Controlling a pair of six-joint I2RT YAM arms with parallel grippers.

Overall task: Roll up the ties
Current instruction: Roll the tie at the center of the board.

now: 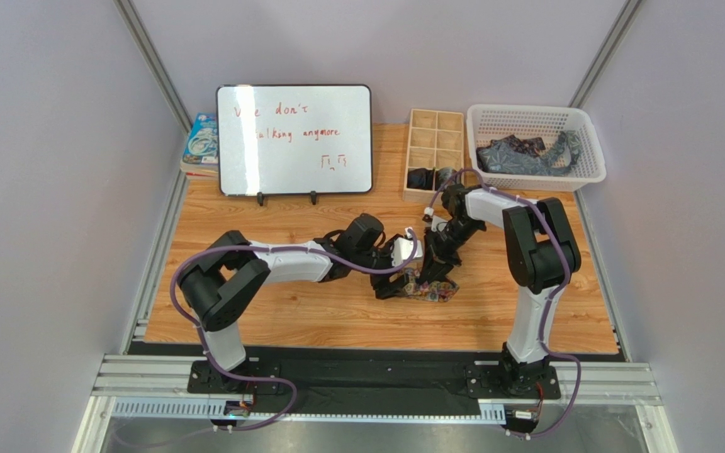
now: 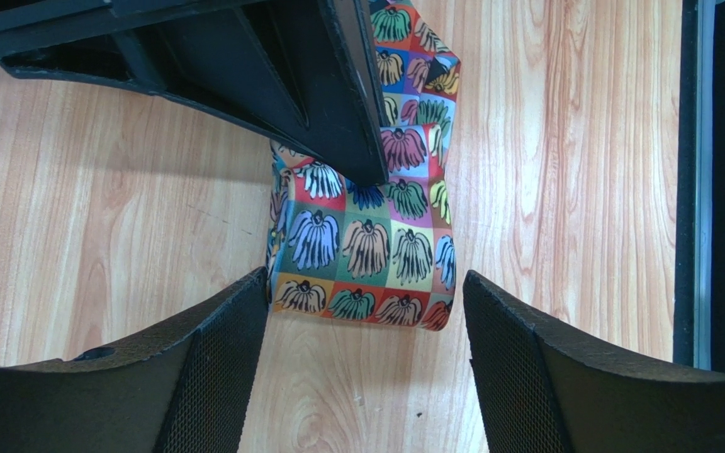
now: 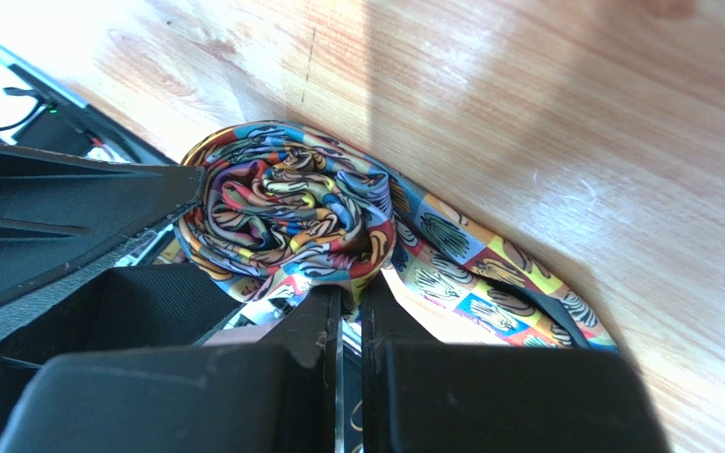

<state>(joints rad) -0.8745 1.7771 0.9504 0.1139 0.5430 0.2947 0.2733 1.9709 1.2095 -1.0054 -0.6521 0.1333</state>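
Note:
A multicoloured floral tie (image 1: 430,285) lies on the wooden table near the middle. In the right wrist view it is wound into a roll (image 3: 286,209) with a loose tail (image 3: 499,293) trailing right. My right gripper (image 3: 349,297) is shut on the roll's lower edge. My left gripper (image 2: 364,326) is open, its fingers either side of the tie's rolled end (image 2: 366,255), not gripping it. The right gripper's black fingers (image 2: 338,85) cover the far part of the tie in the left wrist view. Dark ties (image 1: 527,153) lie in the white basket.
A white basket (image 1: 536,118) stands at the back right. A wooden compartment box (image 1: 435,142) beside it holds dark rolled ties (image 1: 430,177) in its near cells. A whiteboard (image 1: 294,140) stands at the back left. The table's black front rail (image 2: 716,179) is close to the left gripper.

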